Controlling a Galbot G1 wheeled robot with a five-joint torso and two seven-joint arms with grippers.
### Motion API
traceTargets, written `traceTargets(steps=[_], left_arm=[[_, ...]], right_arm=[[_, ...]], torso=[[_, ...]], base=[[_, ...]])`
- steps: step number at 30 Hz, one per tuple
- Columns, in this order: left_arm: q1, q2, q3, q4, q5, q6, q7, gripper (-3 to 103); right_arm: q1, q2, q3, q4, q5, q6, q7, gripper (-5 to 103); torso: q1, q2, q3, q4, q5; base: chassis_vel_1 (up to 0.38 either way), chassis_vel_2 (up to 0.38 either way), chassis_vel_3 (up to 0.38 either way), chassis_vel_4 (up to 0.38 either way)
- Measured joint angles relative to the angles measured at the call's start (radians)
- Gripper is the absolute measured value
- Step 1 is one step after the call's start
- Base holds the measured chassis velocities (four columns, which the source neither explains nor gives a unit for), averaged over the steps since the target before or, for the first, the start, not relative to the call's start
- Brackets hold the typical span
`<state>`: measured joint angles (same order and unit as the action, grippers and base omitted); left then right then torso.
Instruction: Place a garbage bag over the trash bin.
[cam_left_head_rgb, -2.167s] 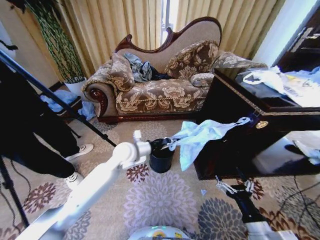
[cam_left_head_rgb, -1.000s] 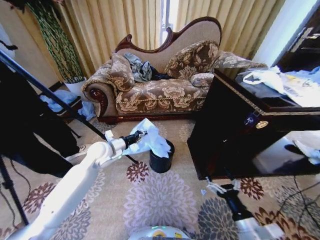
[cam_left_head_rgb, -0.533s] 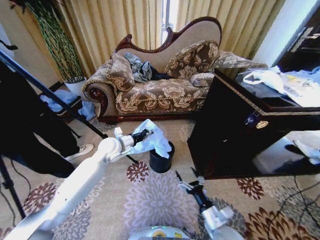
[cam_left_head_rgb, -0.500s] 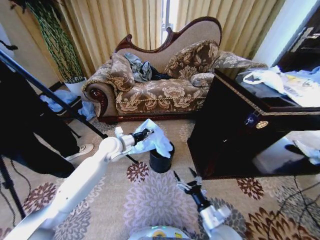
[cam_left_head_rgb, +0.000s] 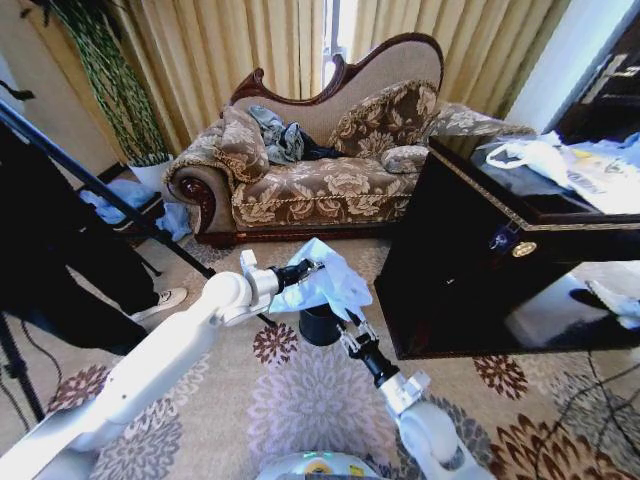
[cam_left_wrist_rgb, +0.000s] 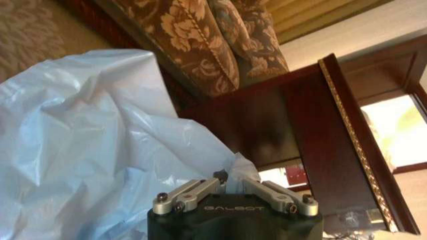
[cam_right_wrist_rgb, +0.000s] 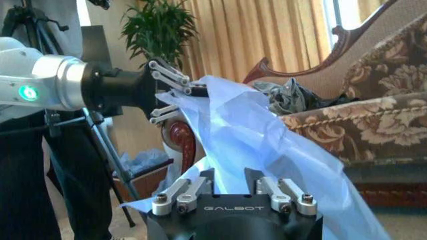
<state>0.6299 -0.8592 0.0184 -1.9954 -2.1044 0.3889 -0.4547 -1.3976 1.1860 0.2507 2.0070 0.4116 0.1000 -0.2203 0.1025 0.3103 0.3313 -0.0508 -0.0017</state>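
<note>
The left gripper (cam_left_head_rgb: 308, 267) pinches a fold of the garbage bag (cam_left_head_rgb: 330, 283), its fingers pressed together on the plastic, holding it bunched above the trash bin (cam_left_head_rgb: 318, 325). The bag is thin, crinkly, pale blue-white and translucent; the bin is small, black, round and glossy, mostly hidden beneath it. Just right, the right gripper (cam_left_head_rgb: 352, 335) reaches up to the bag's lower edge; its fingers are partly parted; whether they are closing cannot be told. A floral carpet (cam_left_head_rgb: 300, 400) lies below, a brocade sofa (cam_left_head_rgb: 310, 170) behind, a dark polished cabinet (cam_left_head_rgb: 500, 260) at right.
</note>
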Motion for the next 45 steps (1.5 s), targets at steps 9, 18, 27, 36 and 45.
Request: traceTargets(steps=[9,18,27,36,45], left_arm=[[0.028,0.014,0.01,-0.032,0.032,0.042,0.033,0],[0.098,0.026,-0.006,-0.076,0.053,0.057,0.059,0],[0.186,0.054,-0.064,-0.118,0.035,0.071,0.086,0],[0.165,0.06,-0.082,-0.103,0.041,0.08,0.13,0],[0.115,0.082,-0.043,-0.119,0.02,0.083,0.162,0]], right_arm=[[0.085,-0.067,-0.031,-0.017,0.02,-0.016,0.021,2],[0.14,-0.101,-0.047,-0.006,0.037,-0.029,0.057,0],[0.135,-0.061,-0.047,-0.005,-0.058,0.068,0.217,0],[0.035,-0.073,-0.037,0.025,-0.032,0.07,0.112,0],[0.101,-0.007,-0.121,-0.027,-0.072,0.055,0.116,0]], torso=[[0.0,0.0,0.0,0.0,0.0002],[0.0,0.0,0.0,0.0,0.0001],[0.0,0.0,0.0,0.0,0.0],[0.0,0.0,0.0,-0.0002,0.0002],[0.0,0.0,0.0,0.0001,0.0002]], base=[[0.0,0.0,0.0,0.0],[0.0,0.0,0.0,0.0],[0.0,0.0,0.0,0.0],[0.0,0.0,0.0,0.0],[0.0,0.0,0.0,0.0]])
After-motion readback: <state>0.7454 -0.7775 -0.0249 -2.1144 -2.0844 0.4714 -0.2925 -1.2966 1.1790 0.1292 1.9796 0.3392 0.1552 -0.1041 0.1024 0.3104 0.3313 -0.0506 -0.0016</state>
